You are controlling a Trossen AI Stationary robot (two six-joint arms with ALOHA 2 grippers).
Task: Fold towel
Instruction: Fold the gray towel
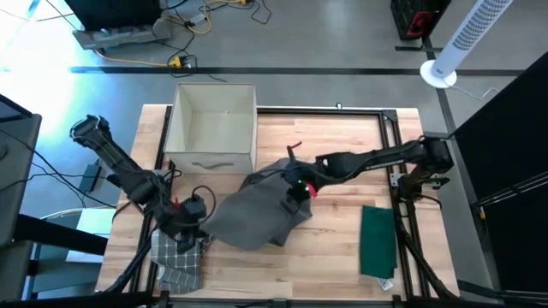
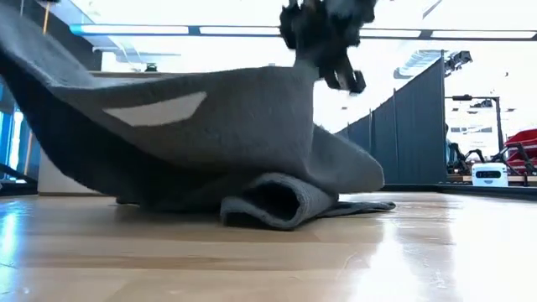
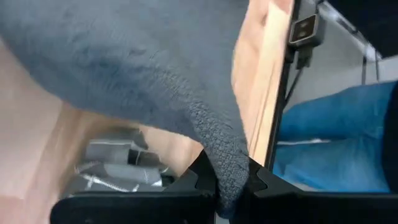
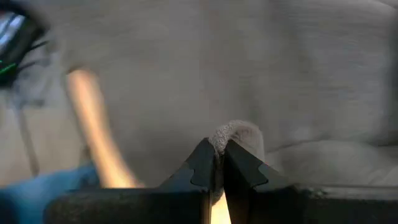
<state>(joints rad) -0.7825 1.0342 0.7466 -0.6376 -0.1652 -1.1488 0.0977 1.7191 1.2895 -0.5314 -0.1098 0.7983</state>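
A grey towel [image 1: 257,210] is held up over the middle of the wooden table, one part rolled and lying on the wood [image 2: 281,201]. My left gripper [image 1: 195,224] is shut on its left end near the table's front left. My right gripper [image 1: 300,190] is shut on its right side, above the table's middle. My left gripper pinches a narrow corner of the grey towel [image 3: 227,165] between its two fingers. The cloth runs up and away from the fingers, raised off the table. My right gripper pinches a small fold of the grey towel [image 4: 231,134] between its fingertips. It comes from above in the low view, and the cloth slopes down from it to the table.
A checked cloth [image 1: 178,261] lies at the front left corner, right beside my left gripper. A folded green towel [image 1: 377,239] lies at the front right. A white open box [image 1: 212,127] stands at the back left. Bare wood shows in front of the grey towel.
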